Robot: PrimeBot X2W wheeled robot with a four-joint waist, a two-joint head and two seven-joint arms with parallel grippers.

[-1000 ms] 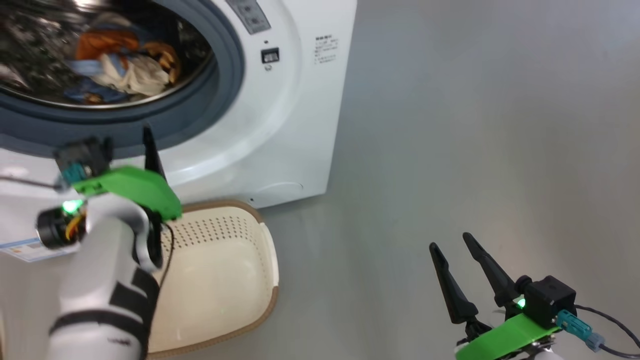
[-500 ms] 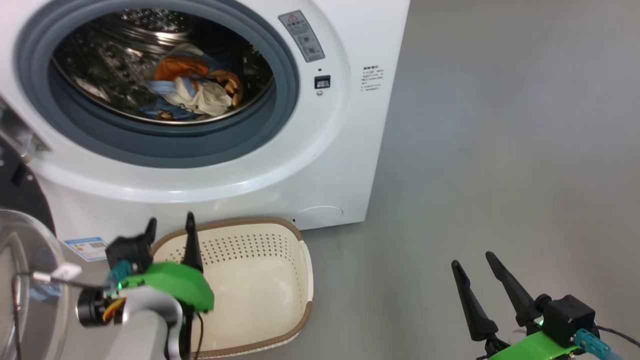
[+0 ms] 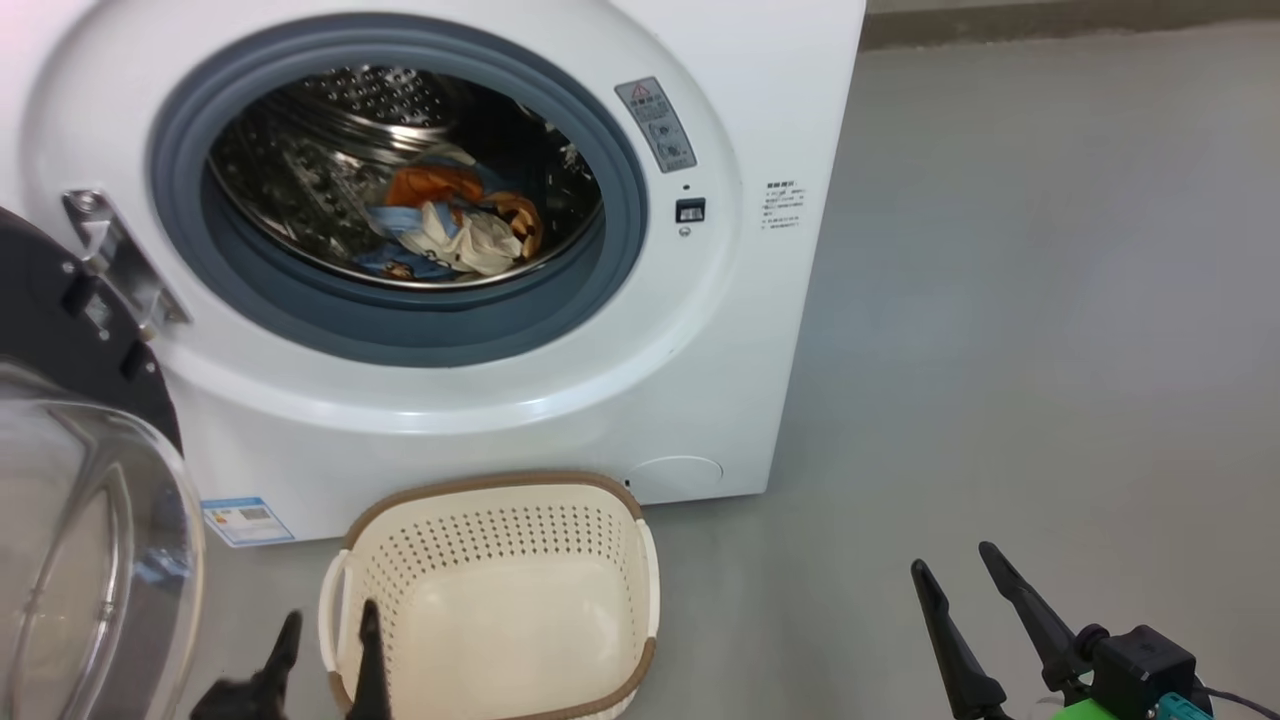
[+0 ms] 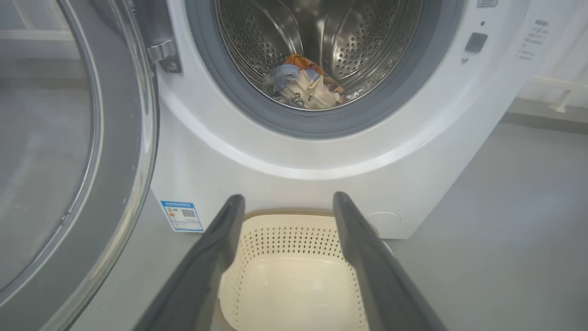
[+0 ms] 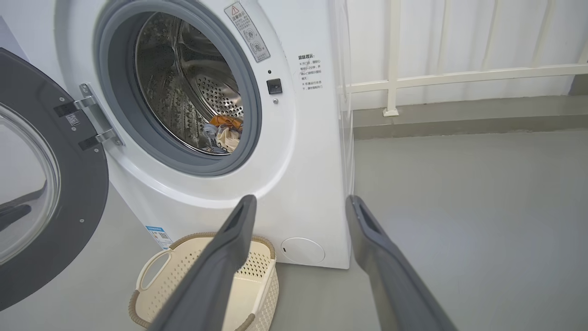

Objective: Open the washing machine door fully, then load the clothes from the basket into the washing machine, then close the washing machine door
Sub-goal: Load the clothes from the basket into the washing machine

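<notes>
The white washing machine stands with its door swung wide open at the left, glass bowl facing me. The clothes, orange, blue and cream, lie inside the steel drum; they also show in the left wrist view and the right wrist view. On the floor before the machine sits the cream basket, with nothing in it. My left gripper is open, low at the basket's near left rim. My right gripper is open over the bare floor at the lower right.
A blue label sits low on the machine's front. Grey floor spreads to the right of the machine. A white railing and a low kerb run behind it. The open door takes up the space to the left.
My left arm has drawn back from the machine's front to the basket's near rim. The head camera has tilted up, so the whole machine front and the door show.
</notes>
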